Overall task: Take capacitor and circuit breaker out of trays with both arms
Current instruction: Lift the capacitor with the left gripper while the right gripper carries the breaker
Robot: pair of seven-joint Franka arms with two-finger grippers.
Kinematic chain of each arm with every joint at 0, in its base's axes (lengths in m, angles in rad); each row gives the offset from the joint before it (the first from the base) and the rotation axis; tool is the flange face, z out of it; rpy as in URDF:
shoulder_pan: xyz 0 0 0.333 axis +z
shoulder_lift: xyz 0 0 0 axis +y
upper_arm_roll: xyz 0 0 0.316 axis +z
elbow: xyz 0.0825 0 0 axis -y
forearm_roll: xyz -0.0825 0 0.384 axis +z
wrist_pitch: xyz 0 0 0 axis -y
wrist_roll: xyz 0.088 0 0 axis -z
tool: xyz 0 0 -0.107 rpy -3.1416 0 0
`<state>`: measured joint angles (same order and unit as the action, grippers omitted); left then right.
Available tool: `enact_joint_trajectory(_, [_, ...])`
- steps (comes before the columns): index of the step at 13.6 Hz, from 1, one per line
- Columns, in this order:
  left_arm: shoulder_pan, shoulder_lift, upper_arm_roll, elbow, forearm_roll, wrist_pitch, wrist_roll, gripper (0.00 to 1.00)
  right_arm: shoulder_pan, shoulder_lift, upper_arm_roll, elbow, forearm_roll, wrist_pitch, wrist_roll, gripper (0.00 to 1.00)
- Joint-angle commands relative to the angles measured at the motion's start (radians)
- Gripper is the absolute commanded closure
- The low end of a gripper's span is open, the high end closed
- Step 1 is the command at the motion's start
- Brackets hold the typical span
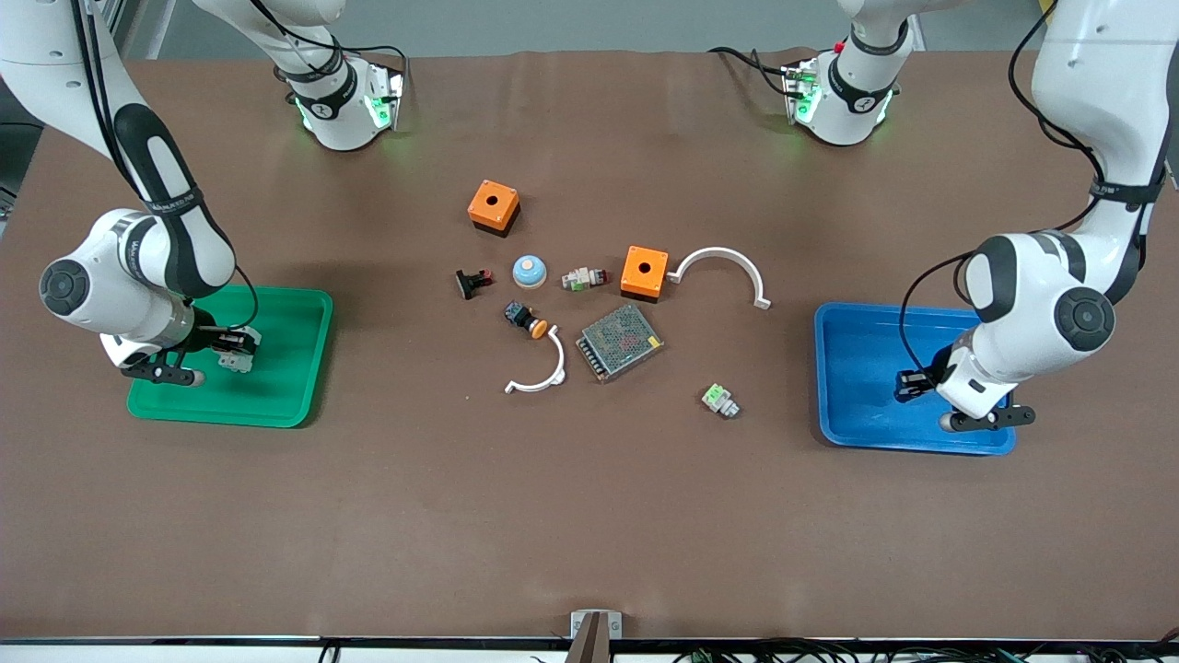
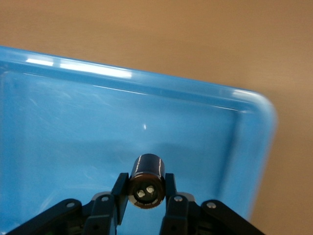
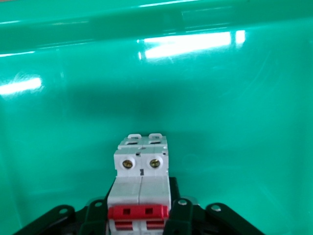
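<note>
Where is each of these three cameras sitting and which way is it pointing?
Front view: high across the table, facing both arm bases; shows both arms, the green tray, the blue tray and loose parts between them.
Left wrist view: on the left arm's wrist, looking down into the blue tray; the left hand grips the capacitor.
Right wrist view: on the right arm's wrist, looking down into the green tray; the right hand grips the breaker.
Shared: each tray appears in the front view and one wrist view.
</note>
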<state>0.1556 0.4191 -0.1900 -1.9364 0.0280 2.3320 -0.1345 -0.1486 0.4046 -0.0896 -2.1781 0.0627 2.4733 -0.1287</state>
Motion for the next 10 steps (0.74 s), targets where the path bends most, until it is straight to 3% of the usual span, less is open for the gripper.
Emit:
enact_joint_trajectory(1, [-0.008,-0.063,-0.095,-0.021,0.015,-0.057,-0.164,1.00,0.003,-0.064,0.017,0.047,0.019,-0.118,0.004,0.99])
enact_joint_trajectory(3, [-0.043,-0.057,-0.149,-0.027,0.016,-0.057,-0.308,1.00,0.039,-0.081,0.019,0.163,0.020,-0.293,0.030,1.00])
enact_joint_trajectory(5, [-0.140,-0.039,-0.148,-0.030,0.016,-0.049,-0.448,1.00,0.075,-0.084,0.036,0.253,0.029,-0.394,0.050,1.00])
enact_joint_trajectory(7, [-0.240,-0.005,-0.144,-0.027,0.018,-0.025,-0.616,1.00,0.156,-0.082,0.037,0.262,0.081,-0.393,0.134,1.00])
enact_joint_trajectory(10, [-0.304,0.024,-0.146,-0.056,0.018,0.036,-0.741,1.00,0.301,-0.075,0.036,0.259,0.098,-0.355,0.304,1.00])
